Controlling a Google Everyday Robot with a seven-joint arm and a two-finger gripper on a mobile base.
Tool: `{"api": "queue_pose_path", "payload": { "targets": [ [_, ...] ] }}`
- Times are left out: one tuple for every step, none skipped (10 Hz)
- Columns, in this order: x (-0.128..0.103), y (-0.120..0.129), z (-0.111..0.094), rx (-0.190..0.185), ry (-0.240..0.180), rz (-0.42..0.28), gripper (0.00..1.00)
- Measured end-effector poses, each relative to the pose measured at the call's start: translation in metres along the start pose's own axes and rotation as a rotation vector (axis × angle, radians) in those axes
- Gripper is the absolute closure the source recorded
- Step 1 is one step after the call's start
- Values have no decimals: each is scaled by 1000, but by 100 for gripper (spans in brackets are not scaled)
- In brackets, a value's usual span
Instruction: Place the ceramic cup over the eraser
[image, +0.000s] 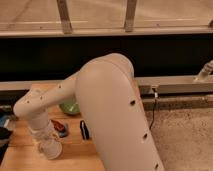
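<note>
The white ceramic cup (50, 149) is at the front left of the wooden table (95, 159), right at the end of my gripper (47, 144). The gripper reaches down from the big white arm and is shut on the cup, holding it low over the table. The eraser (84, 129), a small black block, lies on the table to the right of the cup, about a cup's width away from it.
A green bowl (69, 107) stands behind the cup, partly hidden by the arm. A red-and-dark object (60, 128) lies between the cup and the eraser. The arm's wide link covers the table's right half. Dark things sit at the left edge (4, 131).
</note>
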Motion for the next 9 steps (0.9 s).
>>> {"api": "queue_pose_path", "payload": {
  "targets": [
    [1, -2, -10, 16, -11, 6, 100],
    [1, -7, -25, 40, -24, 14, 100],
    [0, -12, -38, 62, -34, 22, 100],
    [-3, -22, -50, 86, -41, 33, 100],
    [-8, -34, -60, 107, -42, 37, 100],
    [-13, -47, -73, 129, -40, 44, 100],
    [-18, -60, -85, 150, -38, 51, 100],
    [-23, -74, -100, 168, -35, 61, 100],
    [-27, -91, -114, 181, -35, 76, 100]
  ]
}}
